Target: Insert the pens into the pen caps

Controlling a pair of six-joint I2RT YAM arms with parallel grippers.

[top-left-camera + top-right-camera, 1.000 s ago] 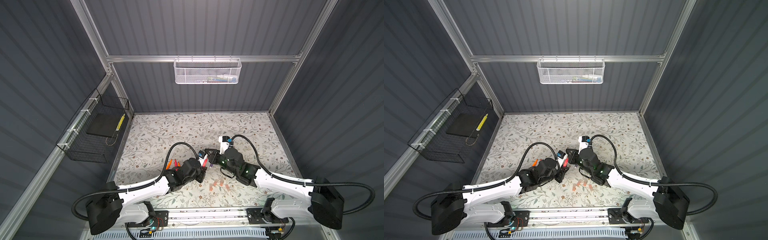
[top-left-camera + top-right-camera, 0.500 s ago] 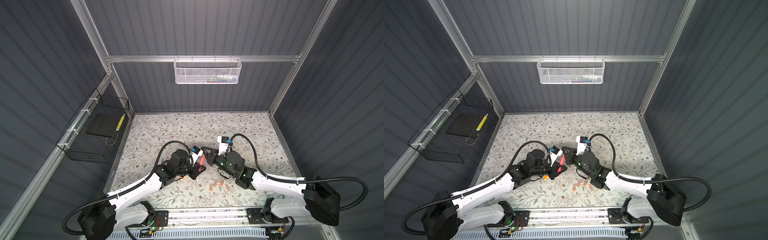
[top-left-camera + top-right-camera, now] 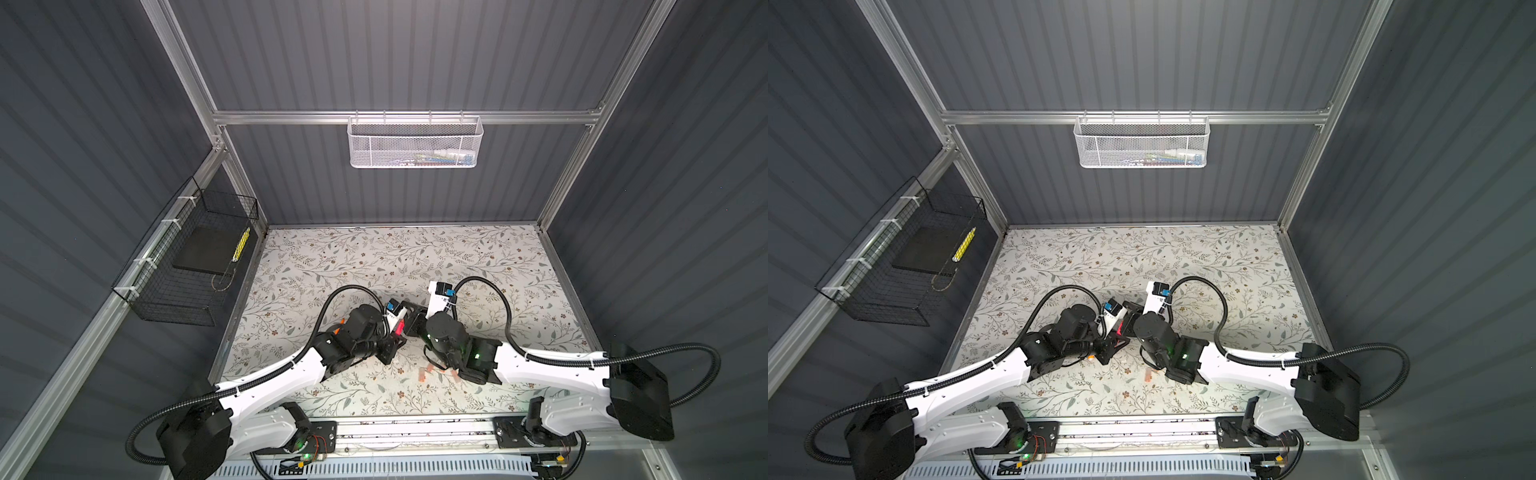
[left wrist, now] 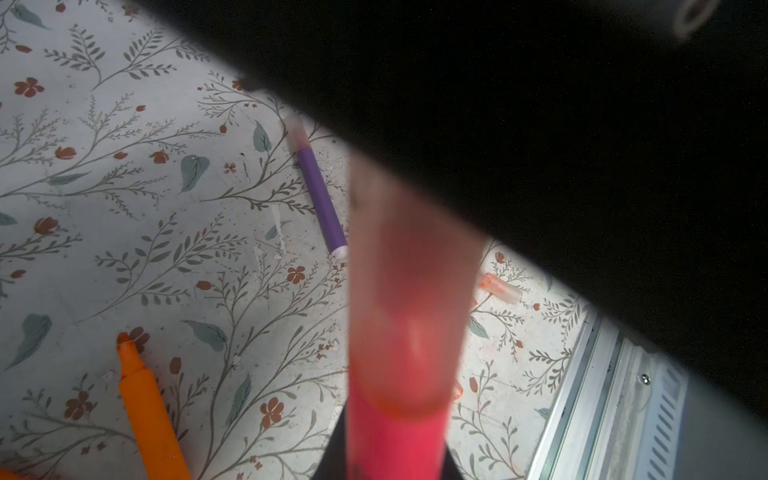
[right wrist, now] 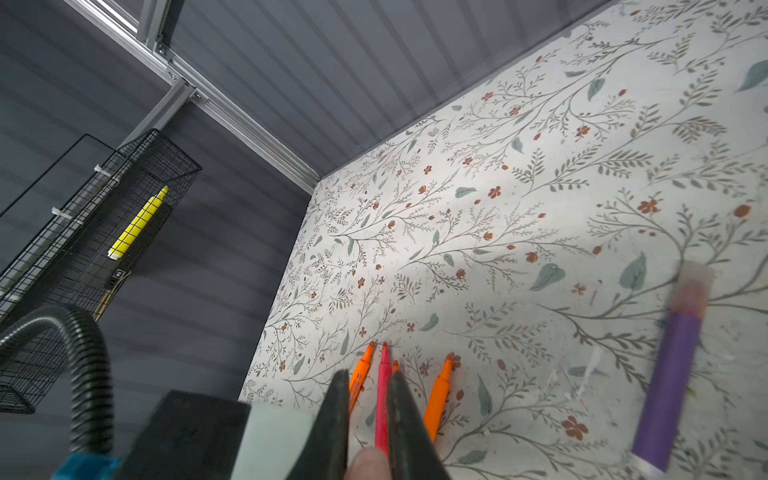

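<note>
Pen (image 4: 395, 440) looked light, stiff, slick: left gripper (image 3: 395, 338) clamped its barrel; right gripper (image 5: 369, 415), at two o'clock, pinched the cap (image 4: 409, 291).

place: robot lab test cell | enclosure: aluminium profile posts (image 3: 185, 70), grey ribbed wall panels (image 3: 395, 54) | surface (image 3: 374, 257): floral-print sheet | rig: two white arms (image 3: 270, 380) on near-edge rail (image 3: 415, 432), exposed electronics (image 3: 309, 444) with lit LEDs | storage: white mesh basket (image 3: 413, 143) far wall, black wire basket (image 3: 174, 303) left wall
</note>
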